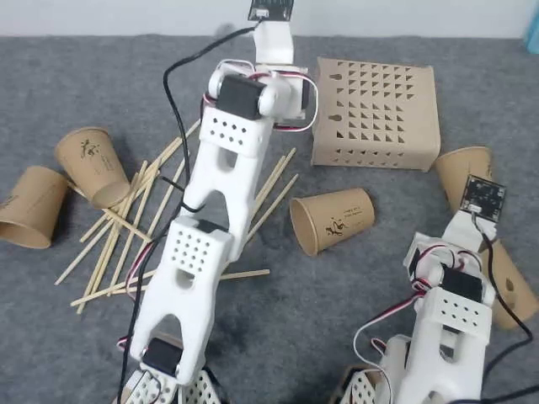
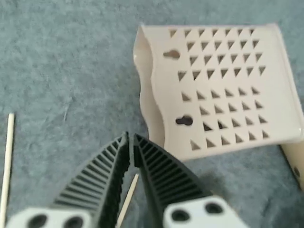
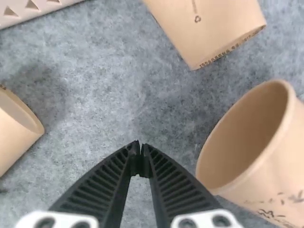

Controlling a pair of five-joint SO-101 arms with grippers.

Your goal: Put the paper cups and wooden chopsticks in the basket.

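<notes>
left arm stretched out from the table's near edge almost to the far edge, left gripper jaws closed, angled down. right arm folded at near right corner, right gripper jaws closed.

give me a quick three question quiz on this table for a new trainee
1. True or false: the right gripper is open.
2. What lies just ahead of the left gripper? A) the basket B) a bowl C) a plate
3. How many paper cups show in the high view?
Key: 1 false, its fingers are shut on nothing. 2 A. 3 five: two on the left, one in the centre, two on the right.
</notes>
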